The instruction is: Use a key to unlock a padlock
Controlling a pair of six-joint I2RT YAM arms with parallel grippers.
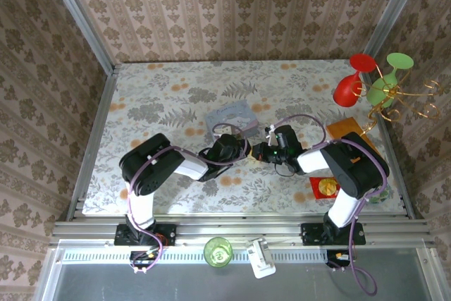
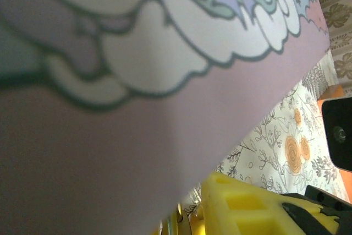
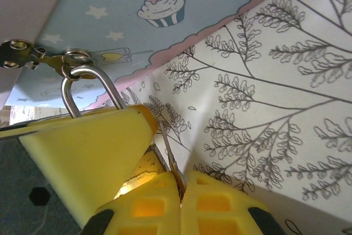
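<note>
Black arms (image 1: 148, 163), white links (image 1: 187, 168); lilac cables (image 1: 130, 206) looped alongside; yellow pincer fingers (image 3: 148, 208), square recesses.

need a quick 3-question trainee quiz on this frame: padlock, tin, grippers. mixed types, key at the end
1. True or false: the padlock has its shackle hooked through the metal ring on the pale blue tin.
2. Multiple choice: in the top view, which of these lies on the table? A) red packet with a gold disc B) screwdriver C) blue mug
3. Short answer: what thin metal thing is the right gripper pinching?

Key: 1 true; 2 A; 3 the key.
</note>
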